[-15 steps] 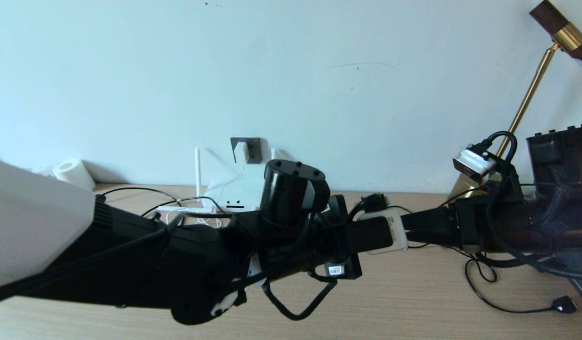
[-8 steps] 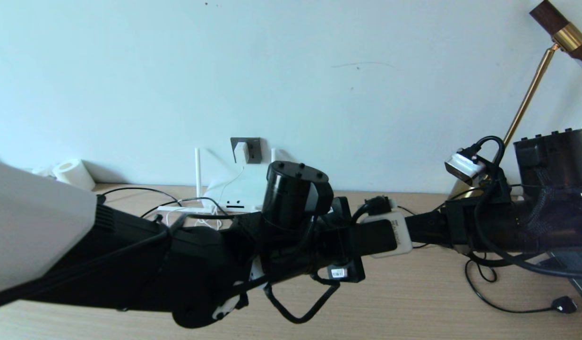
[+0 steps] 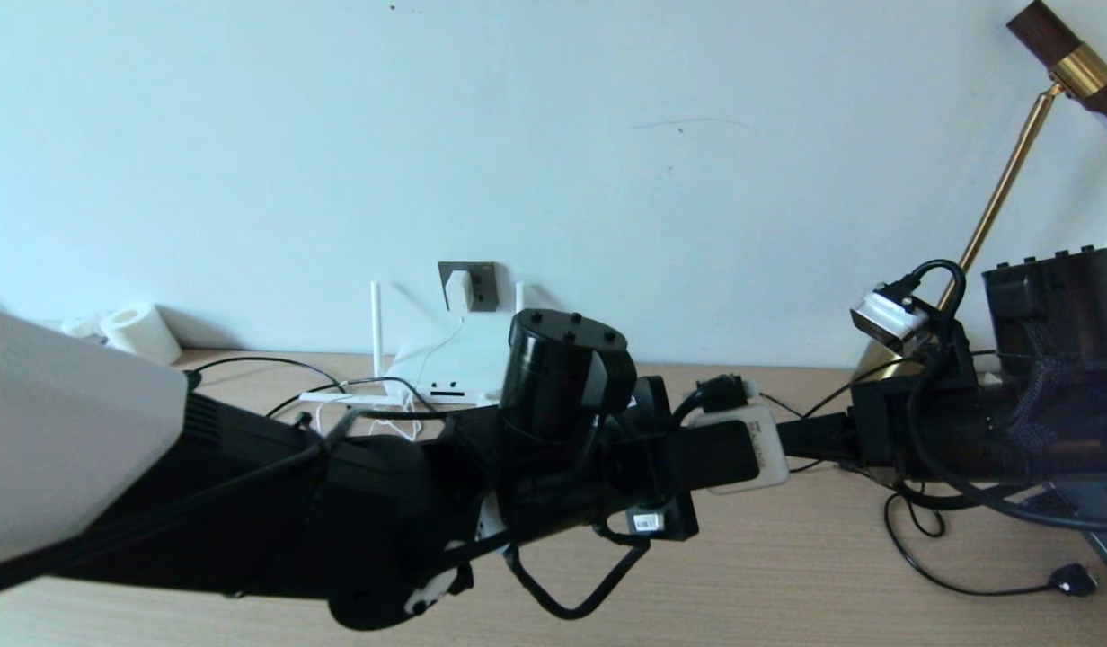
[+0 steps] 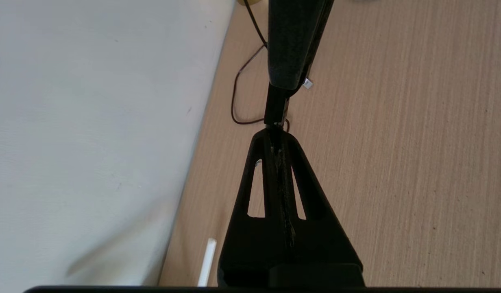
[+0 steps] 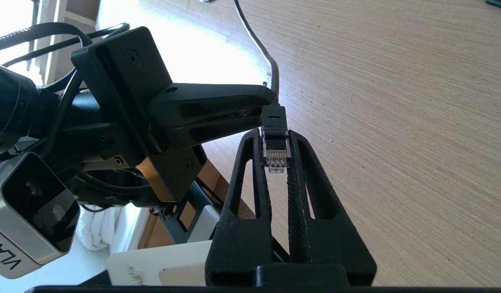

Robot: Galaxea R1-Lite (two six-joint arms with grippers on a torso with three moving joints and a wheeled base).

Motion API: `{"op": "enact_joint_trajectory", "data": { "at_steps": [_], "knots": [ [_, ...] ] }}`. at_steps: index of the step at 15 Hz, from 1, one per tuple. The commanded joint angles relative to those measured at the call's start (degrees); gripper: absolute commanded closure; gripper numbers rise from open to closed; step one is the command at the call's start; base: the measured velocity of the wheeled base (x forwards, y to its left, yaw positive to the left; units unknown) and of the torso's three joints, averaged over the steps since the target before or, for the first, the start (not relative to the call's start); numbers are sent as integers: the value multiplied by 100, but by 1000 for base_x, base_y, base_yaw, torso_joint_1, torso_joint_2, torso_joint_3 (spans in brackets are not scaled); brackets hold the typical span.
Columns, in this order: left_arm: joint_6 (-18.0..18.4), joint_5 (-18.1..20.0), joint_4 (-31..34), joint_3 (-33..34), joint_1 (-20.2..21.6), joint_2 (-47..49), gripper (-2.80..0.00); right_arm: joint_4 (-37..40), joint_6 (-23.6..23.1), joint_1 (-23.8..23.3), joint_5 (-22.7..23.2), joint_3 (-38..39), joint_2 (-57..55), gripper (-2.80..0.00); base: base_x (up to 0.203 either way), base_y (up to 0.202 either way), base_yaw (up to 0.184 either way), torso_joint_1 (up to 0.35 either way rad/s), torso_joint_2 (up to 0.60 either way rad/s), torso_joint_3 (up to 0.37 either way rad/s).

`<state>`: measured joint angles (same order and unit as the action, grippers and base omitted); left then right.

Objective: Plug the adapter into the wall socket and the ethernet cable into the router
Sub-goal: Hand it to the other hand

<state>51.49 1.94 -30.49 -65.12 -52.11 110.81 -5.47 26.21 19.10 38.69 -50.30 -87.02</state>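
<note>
The white adapter (image 3: 457, 289) sits in the dark grey wall socket (image 3: 483, 284), its thin white cord hanging down to the router (image 3: 432, 359), which lies by the wall with its antennas up. Both arms meet above the table's middle right. My left gripper (image 5: 266, 99) is shut on the black ethernet cable just behind its plug. The clear-tipped plug (image 5: 275, 146) hangs between the fingertips of my right gripper (image 5: 276, 136), which is shut on its sides. In the left wrist view my left gripper (image 4: 275, 132) shows shut, with the plug's black boot (image 4: 276, 108) sticking out past its tips.
A thin black cable with a tiny plug (image 3: 1070, 580) loops on the table at the right. A brass lamp (image 3: 1003, 184) stands at the far right, a paper roll (image 3: 140, 331) at the far left by the wall. More thin black cables lie near the router.
Both grippers stay together at the plug. The joined pair has drifted a little to the right, and the right arm has shifted left and slightly downward.
</note>
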Motion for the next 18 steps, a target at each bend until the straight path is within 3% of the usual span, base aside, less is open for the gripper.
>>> {"op": "enact_joint_trajectory", "data": {
  "at_steps": [1, 4, 5, 6, 10, 13, 14, 16, 18],
  "knots": [
    [18, -1, -36, 46, -3, 37, 0, 2, 10, 23, 33, 24, 36, 0, 0, 0, 0, 0, 0, 0],
    [-160, -10, -114, 136, -27, 37, 0, -6, 7, 32, 42, 90, 79, 0, 0, 0, 0, 0, 0, 0],
    [-221, -16, -124, 140, -27, 28, -37, -6, 7, 32, 51, 101, 89, 0, 0, 0, 0, 0, 0, 0],
    [-280, -10, -124, 140, -36, 11, -280, -6, 7, 32, 49, 118, 116, 0, 0, 0, 0, 0, 0, 0],
    [-383, -70, -159, 188, -149, -29, -280, -6, 121, 32, 42, 143, 184, 0, 0, 0, 0, 0, 0, 0],
    [-388, -130, -152, 459, -87, -426, -280, -7, 698, 25, 42, 160, 225, 0, 0, 0, 0, 0, 0, 0],
    [-385, -149, -131, 531, 44, -673, -280, -7, 959, 18, 44, 140, 265, 0, 0, 0, 0, 0, 0, 0],
    [-326, -135, -153, 476, 583, -1145, -280, -10, 1951, 20, 88, -49, 274, 0, 0, 0, 0, 0, 0, 0],
    [-340, -36, -164, 369, 1073, -1446, -280, 7, 2982, 22, 452, -467, 146, 0, 0, 0, 0, 0, 0, 0]
  ]
}}
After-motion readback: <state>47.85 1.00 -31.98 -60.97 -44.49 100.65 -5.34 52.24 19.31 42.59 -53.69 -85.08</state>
